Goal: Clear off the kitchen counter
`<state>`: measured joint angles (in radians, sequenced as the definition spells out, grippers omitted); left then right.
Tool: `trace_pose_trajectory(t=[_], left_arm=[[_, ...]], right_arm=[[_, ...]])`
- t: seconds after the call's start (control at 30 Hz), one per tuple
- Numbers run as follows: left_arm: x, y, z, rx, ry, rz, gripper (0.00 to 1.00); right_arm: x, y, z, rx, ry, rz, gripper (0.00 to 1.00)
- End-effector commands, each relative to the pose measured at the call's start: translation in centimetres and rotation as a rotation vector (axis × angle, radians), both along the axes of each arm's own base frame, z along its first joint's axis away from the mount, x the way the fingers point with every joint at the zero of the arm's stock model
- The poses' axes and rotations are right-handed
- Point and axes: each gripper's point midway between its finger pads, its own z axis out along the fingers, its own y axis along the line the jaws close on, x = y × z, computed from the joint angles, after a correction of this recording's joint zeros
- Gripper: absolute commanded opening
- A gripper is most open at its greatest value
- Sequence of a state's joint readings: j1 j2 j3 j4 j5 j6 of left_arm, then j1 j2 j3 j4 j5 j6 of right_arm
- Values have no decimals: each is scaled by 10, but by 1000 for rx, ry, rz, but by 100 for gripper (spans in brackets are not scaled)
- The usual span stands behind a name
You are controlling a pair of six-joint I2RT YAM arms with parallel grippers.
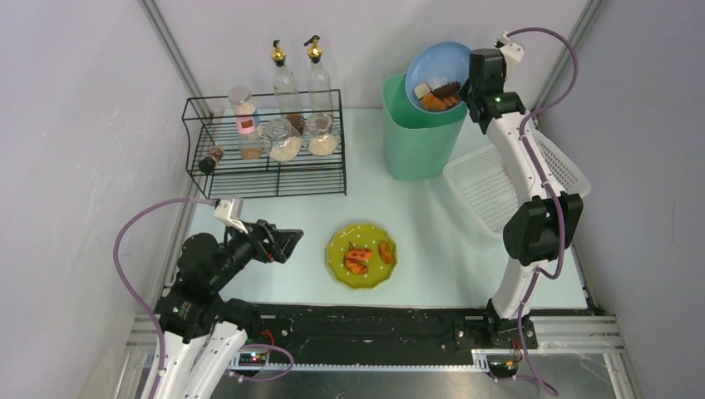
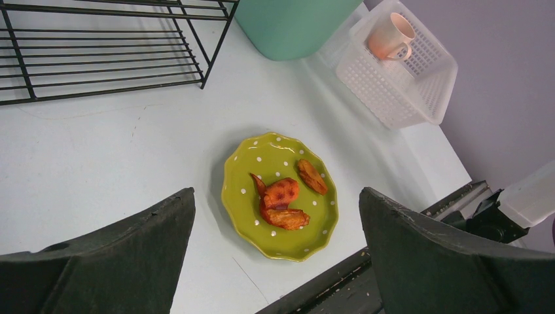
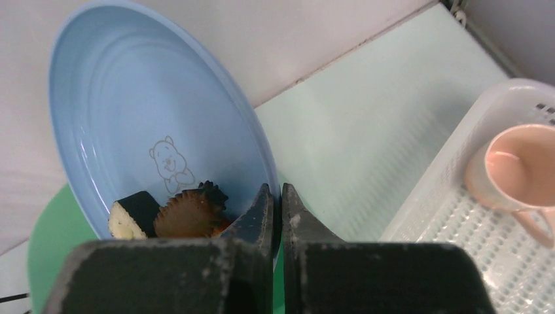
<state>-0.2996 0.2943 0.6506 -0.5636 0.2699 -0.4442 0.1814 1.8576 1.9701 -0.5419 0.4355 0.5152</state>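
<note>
The pale mint kitchen counter (image 1: 432, 241) holds a green dotted plate (image 1: 362, 256) with orange-red food pieces near its front middle; the plate also shows in the left wrist view (image 2: 281, 196). My left gripper (image 1: 287, 245) is open and empty, hovering left of that plate. My right gripper (image 1: 465, 87) is shut on the rim of a light blue plate (image 1: 436, 75), tilted steeply above the green bin (image 1: 420, 133). In the right wrist view the blue plate (image 3: 144, 124) carries food scraps (image 3: 173, 216) slid to its low edge beside my right gripper (image 3: 276, 203).
A black wire rack (image 1: 266, 145) with jars and bottles stands at the back left. A white plastic basket (image 1: 499, 179) at the right holds a pink cup (image 2: 391, 36). Aluminium frame posts border the counter.
</note>
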Motion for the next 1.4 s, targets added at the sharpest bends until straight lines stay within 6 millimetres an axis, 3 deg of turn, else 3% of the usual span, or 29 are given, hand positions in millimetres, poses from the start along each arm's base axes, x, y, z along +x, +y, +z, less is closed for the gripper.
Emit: trace_pose_trajectory(t=[0.0,0.1,0.13,0.23,0.4,0.53,0.93,1.37], left_arm=[[0,-3,1,-6,-7,-17,98],[0,-2,1,-5,-6,-14,98],[0,-2,1,-5,-7,-14,98],[0,-2,1,-5,-5,-14,98],[-1,-2,2,-7,-10,-15,98],[-1,-2,3,-8,-13,-15,98],[-2,-3,3,-9,-17,-20,98],[-3,-3,3,-9,-18,-24,98]], right_arm=[[0,-6,73,-150,-231,-45,0],[-1,-8,84,-245,-270,-73,0],[-1,-6,80,-268,-266,-79,0],[-4,-3,105,-369,-358,-102,0],[-12,12,120,-593,-401,-121,0],[-26,22,144,-738,-503,-172,0],[-49,44,157,-1059,-551,-248,0],[-56,53,147,-1152,-556,-243,0]])
